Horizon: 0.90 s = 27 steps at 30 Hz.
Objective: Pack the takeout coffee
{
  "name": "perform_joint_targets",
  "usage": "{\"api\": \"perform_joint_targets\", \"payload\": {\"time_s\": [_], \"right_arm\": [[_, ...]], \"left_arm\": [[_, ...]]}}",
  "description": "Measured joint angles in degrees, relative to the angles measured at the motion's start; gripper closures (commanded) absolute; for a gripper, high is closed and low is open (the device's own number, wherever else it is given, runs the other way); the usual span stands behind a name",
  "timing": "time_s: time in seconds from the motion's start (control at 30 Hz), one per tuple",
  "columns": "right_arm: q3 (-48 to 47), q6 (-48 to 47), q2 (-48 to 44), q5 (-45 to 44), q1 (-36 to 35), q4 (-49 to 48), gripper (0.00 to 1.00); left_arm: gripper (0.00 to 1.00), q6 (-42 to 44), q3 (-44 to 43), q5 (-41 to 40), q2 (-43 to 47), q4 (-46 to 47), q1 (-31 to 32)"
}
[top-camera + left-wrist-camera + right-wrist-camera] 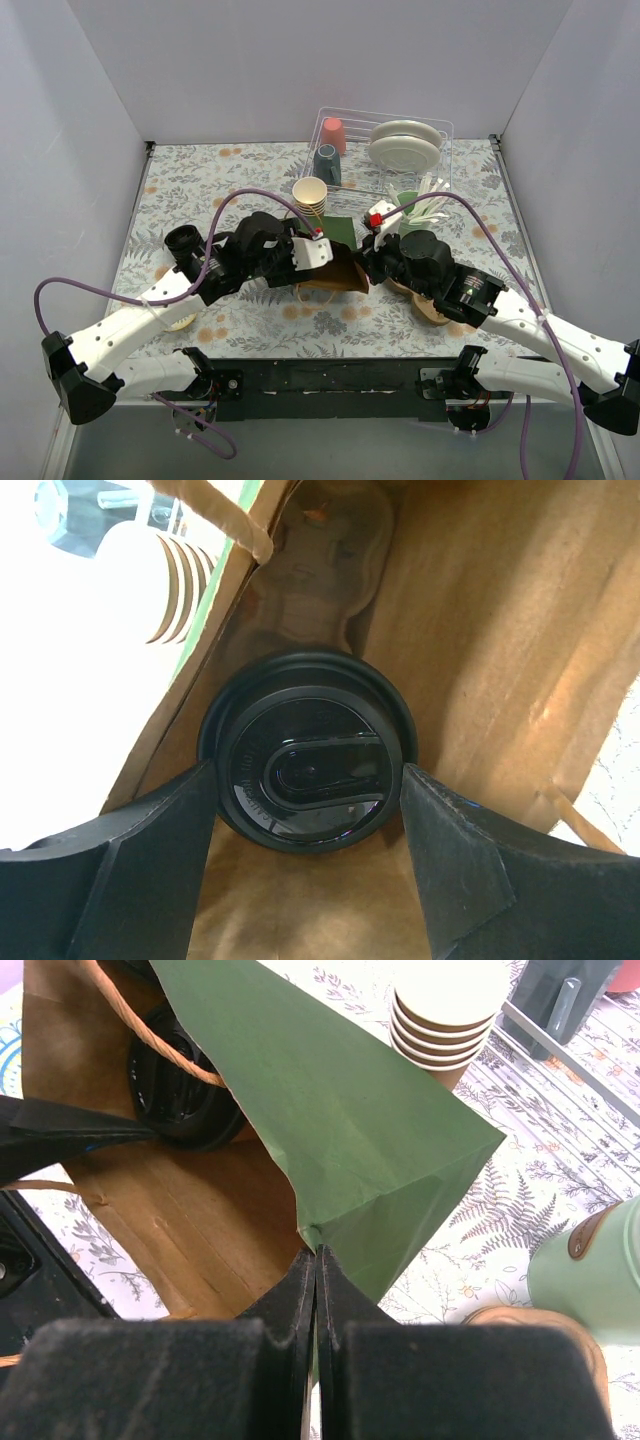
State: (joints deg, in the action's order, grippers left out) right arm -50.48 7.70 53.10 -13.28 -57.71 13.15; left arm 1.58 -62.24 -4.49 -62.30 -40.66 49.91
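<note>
Item: takeout coffee (308, 748), black lid towards the wrist camera, found inside the paper bag (500, 620), deep between its brown walls. We recorded the left gripper (305, 785) clamped on the lid rim, one finger on each side, presumably to seat the cup. Right gripper (316, 1280) was pinched shut on the bag's green edge; we judged this kept the mouth open.

Near the table's (200, 190) middle, the takeout coffee (305, 780) lies inside the bag (335, 275), gripped by the left pincer (307, 780). The right pincer (316, 1260) pinches the bag's edge. A cup stack (310, 195) stands just behind.
</note>
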Motion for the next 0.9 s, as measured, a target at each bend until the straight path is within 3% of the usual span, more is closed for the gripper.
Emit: {"api": "perform_joint_targets", "payload": {"time_s": [0.67, 0.7, 0.8, 0.9], "right_arm": [[-5.01, 7.1, 2.49, -0.2, 0.83, 3.15, 0.99], [-5.31, 7.45, 2.78, -0.13, 0.87, 3.3, 0.88], [-5.62, 9.18, 2.97, -0.35, 0.87, 3.8, 0.72], [-5.86, 10.67, 2.97, -1.22, 0.98, 5.01, 0.67]], "left_arm": [[1.0, 6.84, 6.64, 1.9, 1.38, 4.39, 0.09], [1.0, 7.06, 6.95, 1.88, 1.42, 4.46, 0.09], [1.0, 7.41, 7.89, 1.9, 1.44, 4.96, 0.09], [1.0, 7.43, 8.46, 1.9, 1.46, 5.16, 0.09]]}}
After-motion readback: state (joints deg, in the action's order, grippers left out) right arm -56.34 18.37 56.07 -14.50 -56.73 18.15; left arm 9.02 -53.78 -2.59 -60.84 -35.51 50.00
